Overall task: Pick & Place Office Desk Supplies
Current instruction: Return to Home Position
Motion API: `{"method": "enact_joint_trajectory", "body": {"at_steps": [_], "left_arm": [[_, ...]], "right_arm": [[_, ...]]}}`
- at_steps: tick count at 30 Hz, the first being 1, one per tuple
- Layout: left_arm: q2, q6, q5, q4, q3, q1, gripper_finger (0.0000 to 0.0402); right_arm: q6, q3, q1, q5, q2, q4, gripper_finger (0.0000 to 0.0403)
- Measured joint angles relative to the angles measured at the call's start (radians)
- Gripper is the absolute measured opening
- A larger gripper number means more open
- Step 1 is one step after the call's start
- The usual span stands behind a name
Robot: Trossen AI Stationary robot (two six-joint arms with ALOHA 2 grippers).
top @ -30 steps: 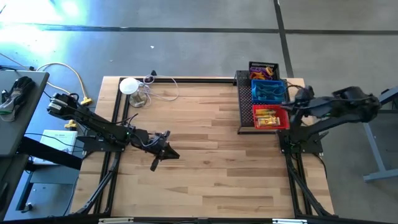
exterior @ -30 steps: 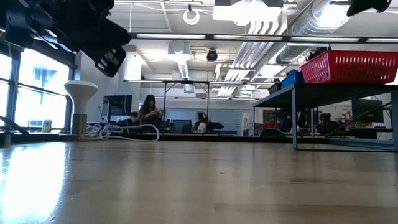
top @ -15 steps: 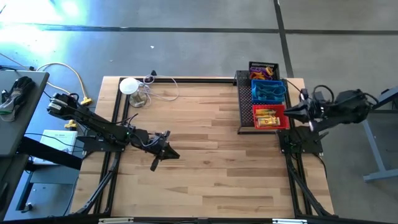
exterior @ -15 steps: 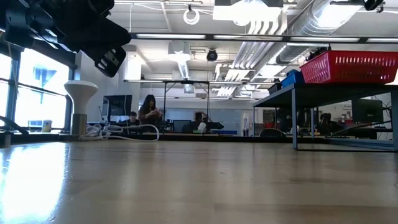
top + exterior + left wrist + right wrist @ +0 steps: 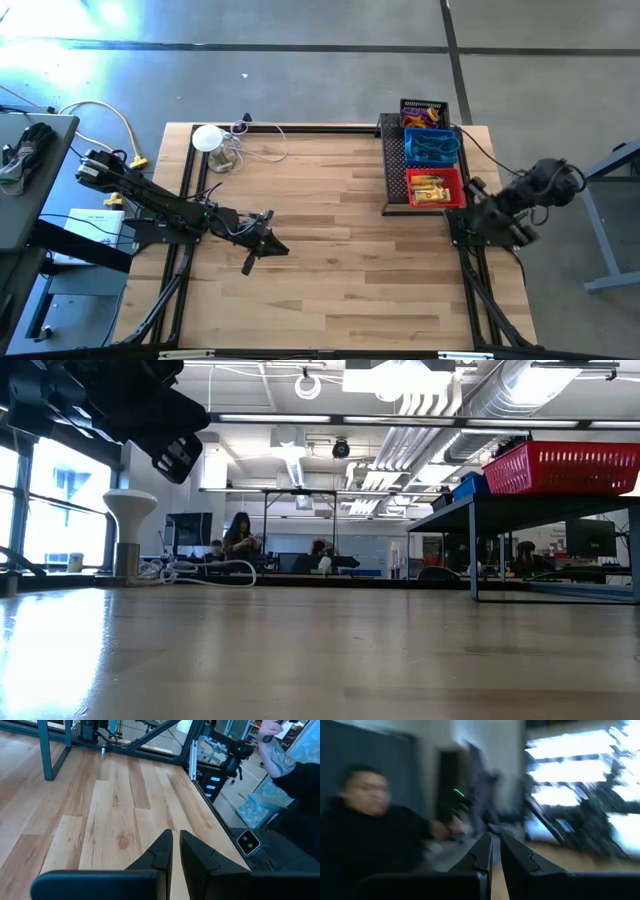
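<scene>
Three small mesh baskets stand in a row on a flat black mesh tray (image 5: 393,165) at the table's far right. The black basket (image 5: 424,112) holds coloured rings, the blue basket (image 5: 432,146) blue band loops, and the red basket (image 5: 433,187) yellow tubes. In the low view the red basket (image 5: 565,468) and the blue basket (image 5: 468,486) stand raised on the right. My left gripper (image 5: 175,844) hovers shut over the bare left half of the table (image 5: 262,244). My right gripper (image 5: 495,846) is shut and empty. Its arm (image 5: 515,205) is folded at the table's right edge, right of the red basket.
A white round disc (image 5: 207,138) with cables sits at the far left corner. Bare wood (image 5: 330,240) lies between the arms. A person (image 5: 365,825) shows blurred in the right wrist view, beyond the table. A person's arm (image 5: 280,757) shows in the left wrist view.
My right arm has drawn back from beside the red basket toward the table's right edge, folding in on itself and turning so that its wrist camera now faces the room. The baskets have stayed where they were.
</scene>
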Motion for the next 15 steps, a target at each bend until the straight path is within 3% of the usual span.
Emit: {"method": "enact_joint_trajectory", "body": {"at_steps": [2,6,9,15], "left_arm": [[0.0,0.0,0.0,0.001,0.0,0.0,0.0029],[0.0,-0.003,0.0,0.005,0.0,-0.002,0.0029],[0.0,-0.008,0.003,0.007,0.0,-0.004,0.0029],[0.0,-0.01,-0.001,0.011,0.0,-0.004,0.0029]], "right_arm": [[-0.03,-0.033,0.001,-0.086,0.009,0.113,0.0023],[-0.052,-0.11,0.002,-0.117,0.018,0.193,0.0023],[-0.058,-0.15,0.003,-0.198,0.012,0.282,0.0023],[-0.064,-0.267,0.002,-0.23,0.016,0.404,0.0023]]}}
